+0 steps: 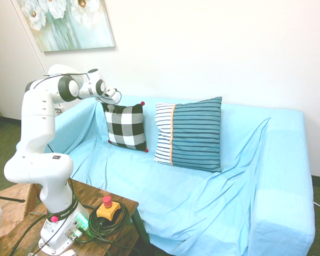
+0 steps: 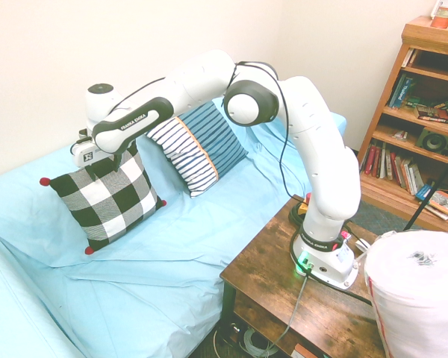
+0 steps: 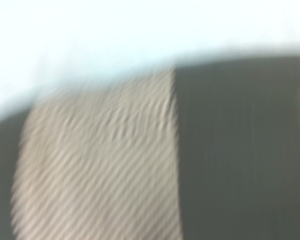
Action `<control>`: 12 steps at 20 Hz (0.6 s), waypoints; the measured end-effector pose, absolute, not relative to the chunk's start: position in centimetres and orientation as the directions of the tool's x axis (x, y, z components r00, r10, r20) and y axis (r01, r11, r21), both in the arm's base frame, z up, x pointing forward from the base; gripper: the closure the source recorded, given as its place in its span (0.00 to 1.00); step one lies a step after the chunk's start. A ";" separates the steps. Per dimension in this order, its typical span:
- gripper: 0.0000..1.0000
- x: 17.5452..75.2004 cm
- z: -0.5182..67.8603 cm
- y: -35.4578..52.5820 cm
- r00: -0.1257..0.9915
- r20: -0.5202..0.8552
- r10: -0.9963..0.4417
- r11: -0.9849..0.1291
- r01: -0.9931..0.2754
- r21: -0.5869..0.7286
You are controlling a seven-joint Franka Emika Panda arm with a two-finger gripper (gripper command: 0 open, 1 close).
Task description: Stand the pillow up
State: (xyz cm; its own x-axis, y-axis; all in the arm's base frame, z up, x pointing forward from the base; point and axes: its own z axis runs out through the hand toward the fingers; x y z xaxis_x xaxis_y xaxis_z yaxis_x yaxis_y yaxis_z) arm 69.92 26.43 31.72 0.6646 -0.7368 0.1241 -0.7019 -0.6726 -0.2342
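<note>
In front of the sofa [image 1: 282,186], nearest in the first exterior view, is a white wrapped bundle [image 2: 425,298], its top roughly round and flat. The arm [image 1: 38,114] rises from in front of the sofa, bends at the elbow and reaches over the seat toward the backrest.

The sofa wears a light blue cover, smooth over the armrest nearest that camera and creased in long folds over the seat and back. On its seat, the cushion [image 1: 194,136] leans toward the backrest, teal with dark stripes on one part, white with dark stripes on the other, and an orange line between.

Past the cushion, toward the sofa's other end, is the pillow [image 1: 125,127], black and white checks with red pompoms at its corners. It is up on its lower edge on the sofa seat, tilted, in front of the backrest. A gap shows between it and the cushion.

The gripper [image 2: 104,173] is at the pillow's upper edge, above the sofa seat. I cannot tell whether it is open, closed or gripping the fabric. The wrist view is blurred, with one pale woven check between dark ones and a curved edge against pale blue.

Behind the sofa is a plain pale wall [image 1: 202,48]; on it, above the backrest, hangs a painting [image 1: 69,24] of white flowers. Beyond the end of the sofa on the cushion's side, the second exterior view shows a wooden bookcase [image 2: 394,112] with books.
</note>
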 end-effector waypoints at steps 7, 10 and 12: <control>0.00 67.3 35.3 28.8 0.699 0.102 -0.708 -0.698 -0.669 -0.255; 0.00 63.9 38.0 27.5 0.715 0.083 -0.694 -0.716 -0.674 -0.183; 0.00 61.8 39.3 24.9 0.739 0.070 -0.670 -0.742 -0.663 -0.100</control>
